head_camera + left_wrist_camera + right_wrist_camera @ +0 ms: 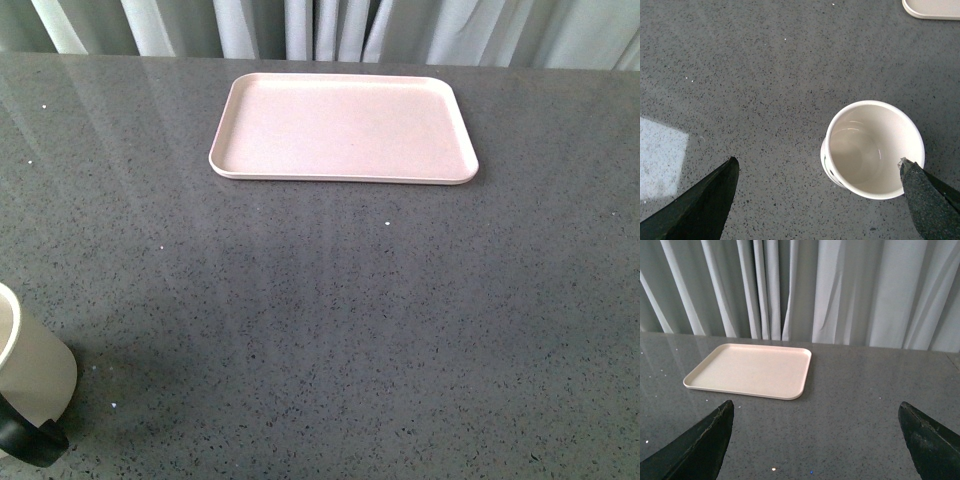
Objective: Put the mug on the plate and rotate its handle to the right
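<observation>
1. Mug [30, 380] near-left on worktop [350, 300], handle [30, 440] pointing back at robot. Left end effector [818, 161] spread above it, mug off toward one finger. Centre up before you close.
2. Right end effector [816, 404] spread, holding nothing.
3. Plate [340, 125] far centre, well apart.

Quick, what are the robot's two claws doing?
Left gripper: open, holding nothing, mug just below.
Right gripper: open, holding nothing.

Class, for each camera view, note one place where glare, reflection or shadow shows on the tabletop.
Front view: curtain streaks reflect on the table, soft shadow beside the mug. Left wrist view: bright glare patch. Right wrist view: faint curtain reflections near the plate.
</observation>
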